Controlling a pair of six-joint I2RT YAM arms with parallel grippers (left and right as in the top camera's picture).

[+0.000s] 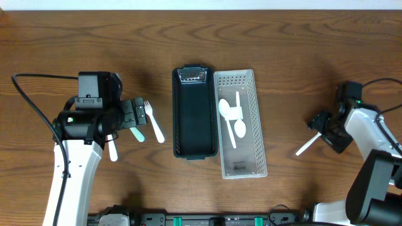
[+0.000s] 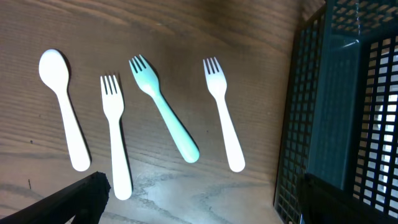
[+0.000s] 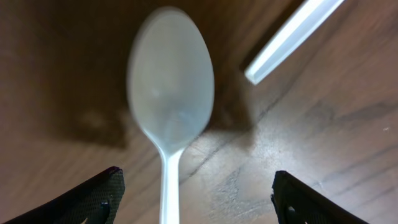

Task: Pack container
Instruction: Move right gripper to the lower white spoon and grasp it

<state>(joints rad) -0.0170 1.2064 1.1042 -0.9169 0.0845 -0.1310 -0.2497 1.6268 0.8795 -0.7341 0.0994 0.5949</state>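
Packing looks partly done, with cutlery waiting on both sides of the bins. Closest to the right wrist camera, the right gripper (image 3: 199, 202) hangs low over a white spoon (image 3: 171, 93), its fingers (image 3: 93, 199) spread wide. The spoon's handle runs between them and touches neither. The spoon is blurred, so I cannot tell whether it lies flat on the wood. A separate white handle (image 3: 292, 40) lies just beyond, apart from it. My reading is that the next move is to centre on the spoon's handle, close on it, lift and carry it across to the bins. A thin, slick handle could easily twist or slip. The left gripper (image 2: 205, 208) is also fully spread, its fingers (image 2: 81, 196) holding nothing. It hovers over a row of cutlery: a second spoon (image 2: 59, 106), a teal fork (image 2: 165, 115) and white forks (image 2: 114, 137), all apart from each other and beside the dark basket (image 2: 348, 112). From overhead, that basket appears to hold nothing. It sits touching the pale perforated container (image 1: 251, 157), where packed spoons (image 1: 229, 116) lie side by side, pointing opposite ways. The table (image 1: 295, 56) is dark wood with strong grain. Of the room only a pale strip shows along its far edge.
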